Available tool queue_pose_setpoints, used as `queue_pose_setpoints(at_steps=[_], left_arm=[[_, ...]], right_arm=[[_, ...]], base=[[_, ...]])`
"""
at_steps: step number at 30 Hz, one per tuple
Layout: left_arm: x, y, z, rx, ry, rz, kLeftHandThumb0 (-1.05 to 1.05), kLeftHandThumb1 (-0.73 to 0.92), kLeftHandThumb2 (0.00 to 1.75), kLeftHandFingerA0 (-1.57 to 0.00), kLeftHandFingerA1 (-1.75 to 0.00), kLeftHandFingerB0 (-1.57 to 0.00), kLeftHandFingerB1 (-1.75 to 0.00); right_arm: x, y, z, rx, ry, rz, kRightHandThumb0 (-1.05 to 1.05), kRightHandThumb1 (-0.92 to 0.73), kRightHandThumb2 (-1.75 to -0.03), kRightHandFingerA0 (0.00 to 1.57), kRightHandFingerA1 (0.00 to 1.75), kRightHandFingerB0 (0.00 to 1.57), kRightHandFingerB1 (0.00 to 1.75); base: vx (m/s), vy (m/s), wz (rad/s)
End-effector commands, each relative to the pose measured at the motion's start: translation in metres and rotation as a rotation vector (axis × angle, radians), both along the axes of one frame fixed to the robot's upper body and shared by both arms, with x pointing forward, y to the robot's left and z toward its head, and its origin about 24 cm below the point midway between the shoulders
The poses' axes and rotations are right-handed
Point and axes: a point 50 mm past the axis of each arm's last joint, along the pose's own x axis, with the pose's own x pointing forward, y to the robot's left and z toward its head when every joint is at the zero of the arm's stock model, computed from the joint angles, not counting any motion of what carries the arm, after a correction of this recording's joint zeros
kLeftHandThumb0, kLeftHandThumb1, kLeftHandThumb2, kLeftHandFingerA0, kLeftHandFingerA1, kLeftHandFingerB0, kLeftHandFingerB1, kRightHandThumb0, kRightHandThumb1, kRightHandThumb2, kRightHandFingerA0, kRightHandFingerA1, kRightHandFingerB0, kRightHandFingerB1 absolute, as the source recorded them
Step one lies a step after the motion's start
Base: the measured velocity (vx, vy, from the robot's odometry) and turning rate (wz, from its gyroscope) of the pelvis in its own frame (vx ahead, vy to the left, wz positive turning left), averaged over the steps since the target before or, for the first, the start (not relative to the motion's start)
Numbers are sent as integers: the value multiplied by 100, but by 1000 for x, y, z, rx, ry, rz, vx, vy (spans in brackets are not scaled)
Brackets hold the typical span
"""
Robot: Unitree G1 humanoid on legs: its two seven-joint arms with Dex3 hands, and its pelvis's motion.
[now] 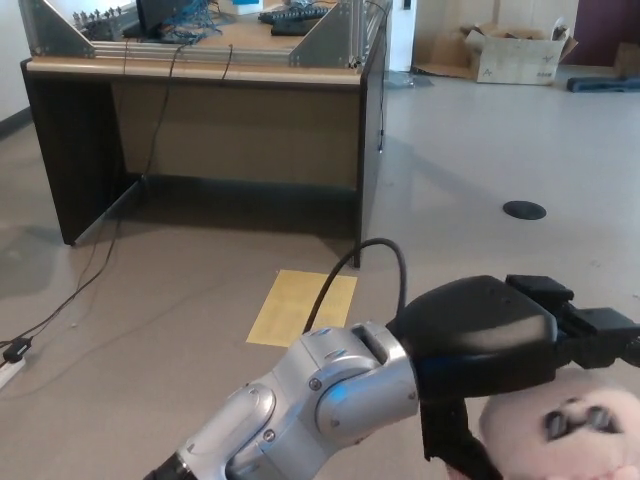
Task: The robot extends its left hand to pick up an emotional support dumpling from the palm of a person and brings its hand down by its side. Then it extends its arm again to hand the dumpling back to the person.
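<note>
Where the lower right corner of the head view cuts it off, the dumpling (570, 435) shows as a pale pink plush mound, its small dark face blurred and turned up toward my camera, tilted a little to one side. So little of it is in frame that I cannot tell which way its long axis runs. It sits directly under my left hand (500, 345), touching the underside of the black shell, with one dark finger (455, 445) running down its left flank and the stubby black fingertips (590, 335) reaching out over its top toward the right edge of the picture. My left hand is closed around the dumpling, gripping it from above and from the side. Behind the hand, my silver wrist joint (345, 395) slopes down to the bottom edge of the frame, and a black cable (375, 250) loops up over it. My right hand does not show at all.

On the grey floor (200, 300) beyond, a yellow square (290, 305) lies just past the wrist. Farther off stands a dark desk (200, 130), and a cardboard box (515, 55) sits near the far right of the floor.
</note>
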Motion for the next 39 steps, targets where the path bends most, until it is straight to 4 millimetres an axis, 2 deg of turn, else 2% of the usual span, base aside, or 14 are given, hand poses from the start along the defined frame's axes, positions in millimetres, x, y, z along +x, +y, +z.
queue_pose_setpoints(at_steps=[1,2,3,4,5,8,9,10,11,14,21,22,34,39], left_arm=[[4,5,4,-102,86,50,-24,-41,68,-35,-62,-41,-58],[4,5,4,-110,96,53,-24,-41,68,-35,-62,-41,-58],[5,6,5,-143,137,55,92,-73,48,-49,-35,-69,-22],[5,6,6,-151,147,55,92,-73,48,-49,-35,-69,-22],[7,8,9,-196,221,55,88,-73,14,-53,-42,-71,-34],[11,12,16,-263,394,25,67,-65,34,-49,-48,-72,-34],[14,15,22,-300,507,3,-20,67,87,-86,-154,-80,-116],[15,16,23,-308,535,-4,-20,67,87,-86,-154,-80,-116],[17,18,27,-323,584,-11,-19,67,84,-87,-143,-81,-110],[18,20,30,-323,606,-21,-19,66,83,-88,-143,-83,-110],[19,22,32,-288,625,-30,-19,68,77,-89,-140,-85,-101],[19,22,32,-282,621,-29,-19,68,77,-89,-140,-84,-101],[19,24,32,-280,645,-26,-17,67,81,-88,-146,-83,-106],[22,27,30,-338,748,-25,-17,70,82,-92,-146,-86,-105]], right_arm=[[4,-2,4,-2,1,-12,-59,-59,-86,60,68,16,43],[4,-2,4,-2,1,-12,-59,-59,-86,60,68,16,43],[4,-2,5,-2,-1,-12,-59,-59,-86,60,68,16,43],[5,-2,5,-2,-1,-12,-59,-59,-86,60,68,16,43],[5,-2,6,-2,-3,-12,-59,-59,-86,60,68,16,43],[7,-3,7,-3,-6,-12,-59,-59,-86,60,68,16,43],[3,1,19,-69,-169,73,-48,-69,-61,94,85,77,47],[1,2,23,-85,-214,100,-48,-69,-61,94,85,77,47],[0,2,22,-45,-239,105,-34,-64,-59,87,62,63,45],[0,1,20,0,-231,93,-38,-65,-60,79,52,60,44],[2,1,17,136,-202,44,-36,-63,-59,76,64,56,39],[3,1,18,118,-202,52,-37,-66,-60,67,61,54,38],[7,1,22,111,-209,70,-36,-66,-60,66,58,53,38],[7,2,26,-11,-240,110,-40,-67,-61,77,53,60,42]], base=[[0,0,0],[0,0,0],[0,0,0],[0,0,0],[0,0,0],[0,0,0],[0,0,0],[0,0,0],[0,0,0],[0,0,0],[0,0,0],[0,0,0],[0,0,0],[0,0,0]])
